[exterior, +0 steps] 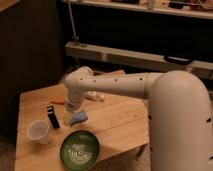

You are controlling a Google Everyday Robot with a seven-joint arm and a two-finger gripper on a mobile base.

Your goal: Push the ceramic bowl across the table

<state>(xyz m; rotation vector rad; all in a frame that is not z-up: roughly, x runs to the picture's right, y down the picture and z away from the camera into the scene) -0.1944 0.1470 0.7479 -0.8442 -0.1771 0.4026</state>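
Observation:
The ceramic bowl (80,149) is dark green with pale rings inside and sits near the front edge of the light wood table (120,120). My white arm reaches in from the right and bends down over the middle of the table. The gripper (72,108) hangs at its end, just above a small blue object (78,118), a short way behind the bowl and apart from it.
A translucent plastic cup (39,132) stands left of the bowl. A black upright object (52,116) is behind the cup. A white bottle (96,96) and a small orange item (58,102) lie farther back. A dark shelf unit stands behind the table.

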